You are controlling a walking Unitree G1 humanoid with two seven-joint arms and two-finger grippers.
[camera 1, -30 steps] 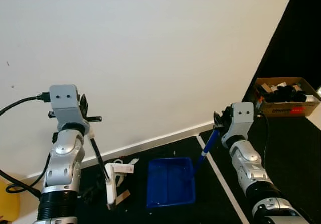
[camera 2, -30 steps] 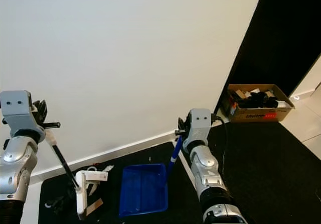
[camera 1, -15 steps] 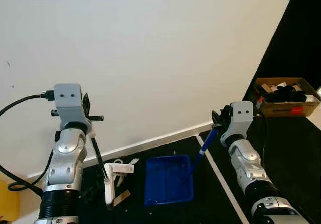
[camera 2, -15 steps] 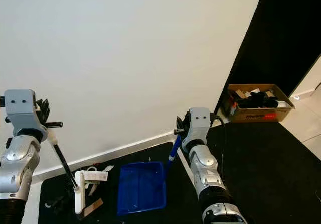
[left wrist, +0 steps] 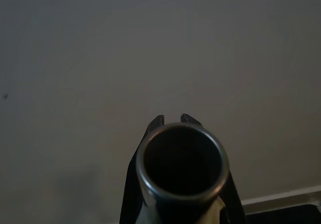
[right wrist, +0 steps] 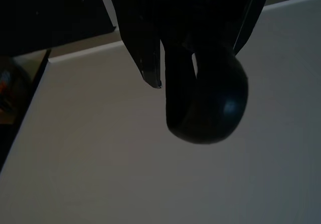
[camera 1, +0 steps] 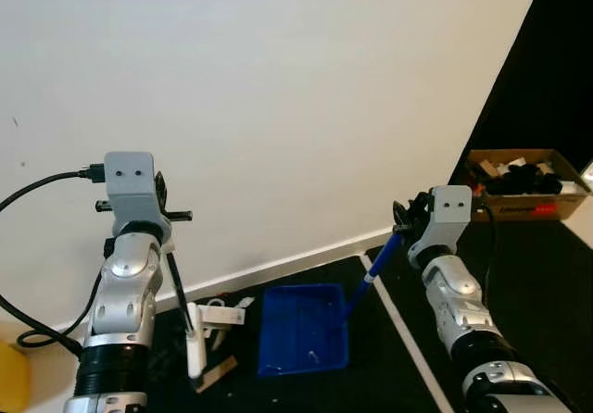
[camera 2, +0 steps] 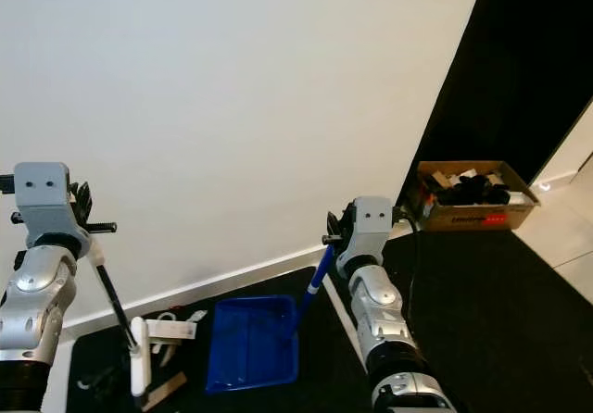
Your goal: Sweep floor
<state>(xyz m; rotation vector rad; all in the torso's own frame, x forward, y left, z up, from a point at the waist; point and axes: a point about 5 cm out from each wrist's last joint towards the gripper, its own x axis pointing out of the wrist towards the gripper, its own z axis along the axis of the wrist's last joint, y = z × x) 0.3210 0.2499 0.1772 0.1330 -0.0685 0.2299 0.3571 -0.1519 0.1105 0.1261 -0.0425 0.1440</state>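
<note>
Left eye view: left gripper (camera 1: 159, 211) is clamped on the broom (camera 1: 182, 304), its white head on the dark mat beside scattered debris (camera 1: 222, 313). Right gripper (camera 1: 404, 224) grips the blue dustpan (camera 1: 306, 341), which lies just right of the head, handle slanting up-right.

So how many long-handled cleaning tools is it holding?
2: a white-headed broom on a black pole in the left pincer, and a blue plastic dustpan by its handle in the right pincer.
</note>
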